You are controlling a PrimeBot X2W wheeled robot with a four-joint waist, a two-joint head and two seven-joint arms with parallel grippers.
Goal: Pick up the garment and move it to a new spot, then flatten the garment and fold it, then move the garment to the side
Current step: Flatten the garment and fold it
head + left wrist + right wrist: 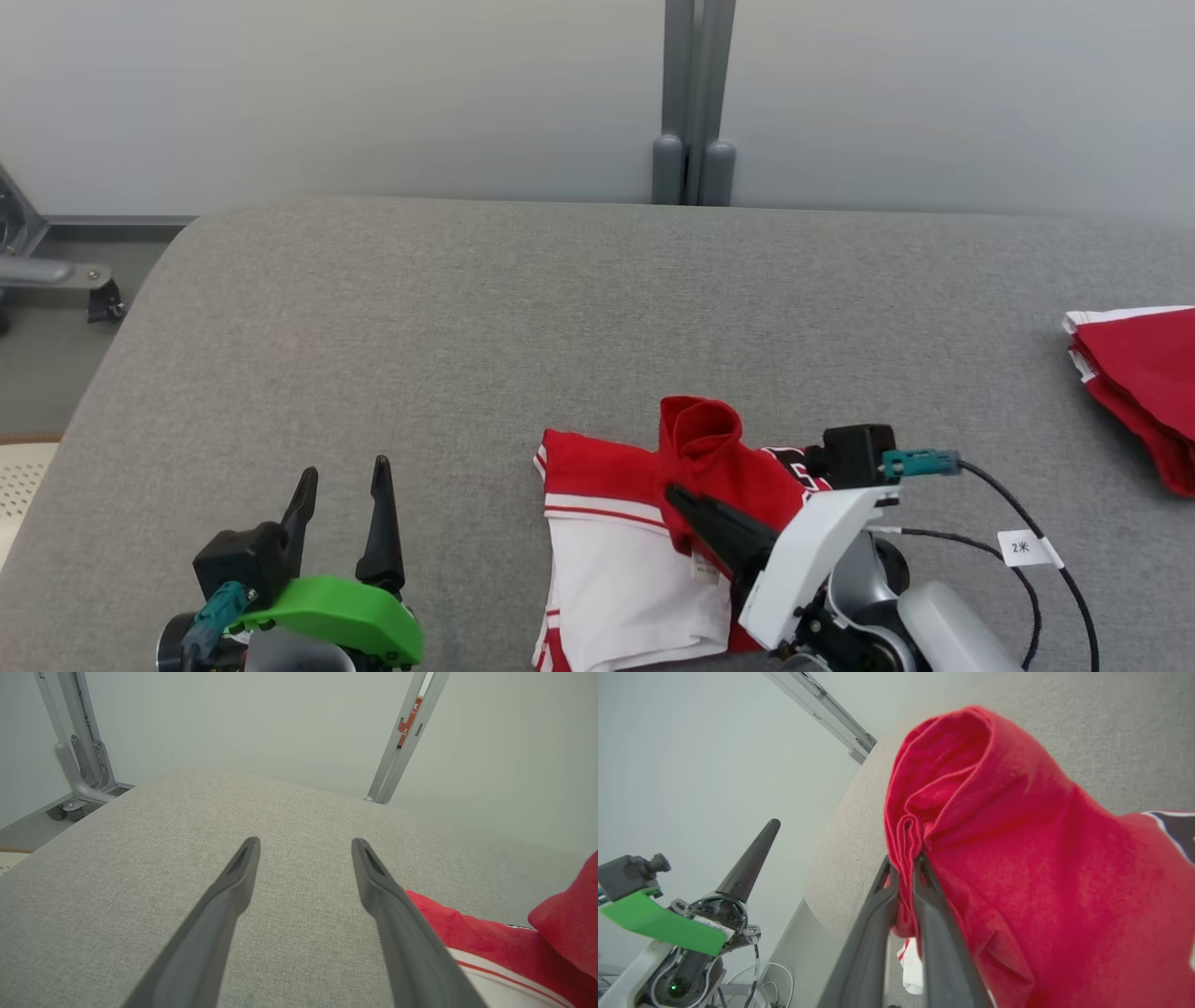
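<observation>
**A:** Where is the garment?

**B:** The red-and-white jersey (616, 579) lies on the grey table (560, 308), at its near edge, right of the middle. Its white part lies flat, and a red fold stands raised above it.

**A:** What raises it?

**B:** The right gripper (676, 493). Its two dark fingers are pressed together on that red fold, pinching the cloth between them.

**A:** And the left gripper?

**B:** The left gripper (344, 471) sits near the table's near left corner. Its fingers are spread wide over bare grey fabric, gripping nothing, apart from the jersey.

**A:** Anything else on the table?

**B:** A second red cloth (1144, 383) with white trim, folded, at the right edge, well apart from the jersey.
</observation>
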